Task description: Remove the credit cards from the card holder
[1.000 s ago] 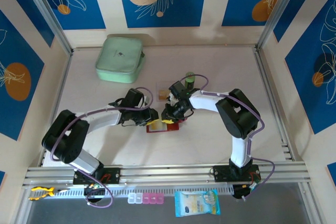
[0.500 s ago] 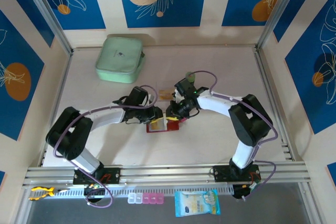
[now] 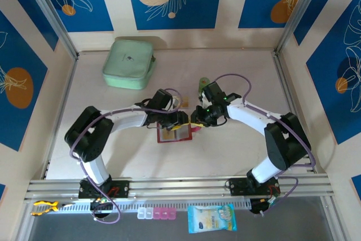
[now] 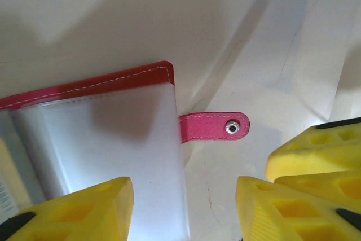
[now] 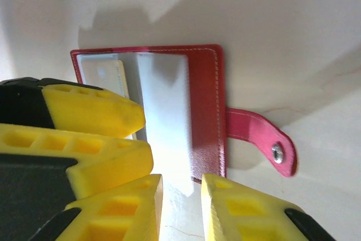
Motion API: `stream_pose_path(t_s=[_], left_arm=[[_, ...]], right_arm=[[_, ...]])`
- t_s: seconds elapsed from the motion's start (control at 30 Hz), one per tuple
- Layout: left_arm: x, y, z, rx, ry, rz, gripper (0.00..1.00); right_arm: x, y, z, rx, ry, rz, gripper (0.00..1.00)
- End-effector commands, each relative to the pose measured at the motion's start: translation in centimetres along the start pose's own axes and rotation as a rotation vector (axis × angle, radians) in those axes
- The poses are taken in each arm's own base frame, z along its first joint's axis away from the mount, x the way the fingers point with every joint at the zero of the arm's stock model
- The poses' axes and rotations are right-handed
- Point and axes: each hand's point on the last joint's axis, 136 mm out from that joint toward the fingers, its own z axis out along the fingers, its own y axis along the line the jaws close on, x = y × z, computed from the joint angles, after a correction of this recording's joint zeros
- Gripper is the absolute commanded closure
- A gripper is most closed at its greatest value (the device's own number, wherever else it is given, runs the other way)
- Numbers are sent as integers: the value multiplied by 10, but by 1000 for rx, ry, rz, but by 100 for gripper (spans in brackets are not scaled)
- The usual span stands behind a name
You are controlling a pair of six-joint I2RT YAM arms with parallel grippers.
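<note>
Fingers of my left gripper (image 4: 185, 210) stand apart over the small dark red folding card holder (image 4: 101, 86), which lies open and flat near the middle of the pale table (image 3: 225, 150), between the two arms. One yellow finger covers part of a greyish clear plastic sleeve (image 4: 113, 139). The red snap tab (image 4: 214, 126) sticks out to the right. My right gripper (image 5: 181, 210) sits just beside, fingers a little apart, the holder's red edge showing in the gap. I see one yellowish-tan credit card (image 5: 117, 77) tucked in a left-hand sleeve. A mint-green zip case (image 3: 128, 63) rests at the back, left of centre.
</note>
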Motion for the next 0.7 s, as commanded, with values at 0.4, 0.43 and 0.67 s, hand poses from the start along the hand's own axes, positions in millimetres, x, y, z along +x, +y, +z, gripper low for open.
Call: stream_pose_path(t_s=[0.4, 0.43, 0.67], left_arm=[[28, 10, 20, -58, 118, 9, 43], [30, 12, 20, -62, 122, 9, 43], [43, 15, 18, -74, 154, 24, 42]], right_arm=[[10, -8, -10, 13, 2, 8, 73], [10, -8, -9, 13, 2, 10, 73], [9, -9, -11, 18, -8, 12, 73]])
